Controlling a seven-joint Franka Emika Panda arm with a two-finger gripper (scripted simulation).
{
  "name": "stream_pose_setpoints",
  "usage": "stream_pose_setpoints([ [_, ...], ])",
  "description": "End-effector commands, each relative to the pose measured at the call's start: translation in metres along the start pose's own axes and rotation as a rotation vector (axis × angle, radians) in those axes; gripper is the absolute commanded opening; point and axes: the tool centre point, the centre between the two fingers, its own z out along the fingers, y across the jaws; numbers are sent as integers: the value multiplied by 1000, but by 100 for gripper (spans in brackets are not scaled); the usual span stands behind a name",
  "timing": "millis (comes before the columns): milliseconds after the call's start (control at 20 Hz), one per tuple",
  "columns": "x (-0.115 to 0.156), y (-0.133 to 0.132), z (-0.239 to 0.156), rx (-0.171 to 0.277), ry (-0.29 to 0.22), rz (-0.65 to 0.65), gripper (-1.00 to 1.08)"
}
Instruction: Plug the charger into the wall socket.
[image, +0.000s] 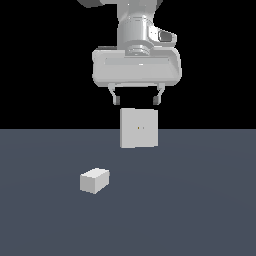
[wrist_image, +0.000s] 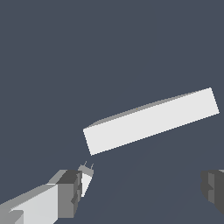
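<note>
The charger (image: 94, 180) is a small off-white block lying on the dark floor, at the exterior view's left and nearer the camera than the plate. The wall socket (image: 139, 128) is an upright off-white square plate with two tiny dark holes at its centre. My gripper (image: 137, 98) hangs open and empty just above the socket, well apart from the charger. In the wrist view the socket (wrist_image: 151, 120) shows edge-on as a long white slab. The charger (wrist_image: 86, 176) peeks out beside one finger (wrist_image: 70, 190), its two small prongs showing. The gripper (wrist_image: 142, 190) holds nothing.
A flat dark grey floor (image: 200, 210) lies under everything, with a black background behind it. No other objects are in view.
</note>
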Motion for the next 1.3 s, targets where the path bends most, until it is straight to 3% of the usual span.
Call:
stream_pose_setpoints([
  [0,0,0,0,0,0,0,100],
  [550,-13,-7,9,-4,27,46,100],
  [1250,-55,-37,49,-18,130,220,100],
])
